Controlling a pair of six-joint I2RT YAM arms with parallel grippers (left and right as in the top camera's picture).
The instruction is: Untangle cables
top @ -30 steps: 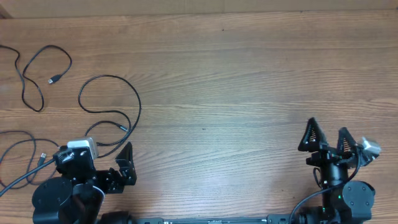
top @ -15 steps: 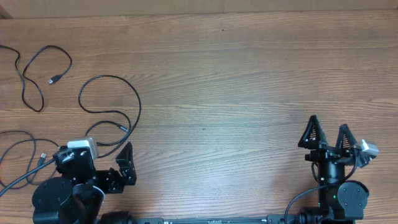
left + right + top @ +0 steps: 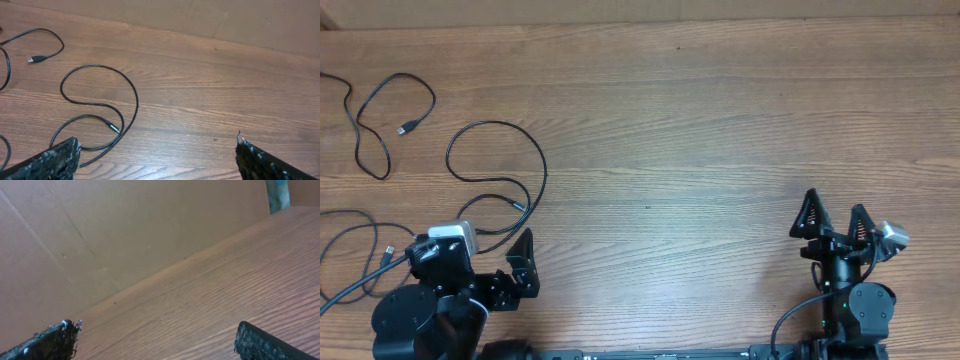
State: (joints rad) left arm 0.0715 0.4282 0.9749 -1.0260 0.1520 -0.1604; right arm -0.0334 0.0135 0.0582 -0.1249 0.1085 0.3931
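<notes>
Three thin black cables lie apart on the wooden table at the left. One loops at the far left with its plug (image 3: 406, 128) free. A second makes a wide loop (image 3: 544, 170) in front of my left gripper. A third, with a small plug (image 3: 388, 250), lies at the left edge beside the left arm. My left gripper (image 3: 475, 250) is open and empty, just short of the second loop. The left wrist view shows that loop (image 3: 137, 102) and the first cable's plug (image 3: 33, 59) beyond the open jaws (image 3: 155, 160). My right gripper (image 3: 833, 218) is open and empty at the right; its wrist view (image 3: 157, 340) shows no cable.
A brown cardboard wall (image 3: 125, 230) stands along the far edge of the table. Bare wood (image 3: 670, 150) lies between the two arms. The arms' own thicker black cables run at the bottom edge (image 3: 790, 325).
My right gripper has moved down and shifted a little left. The left gripper and the cables have not moved.
</notes>
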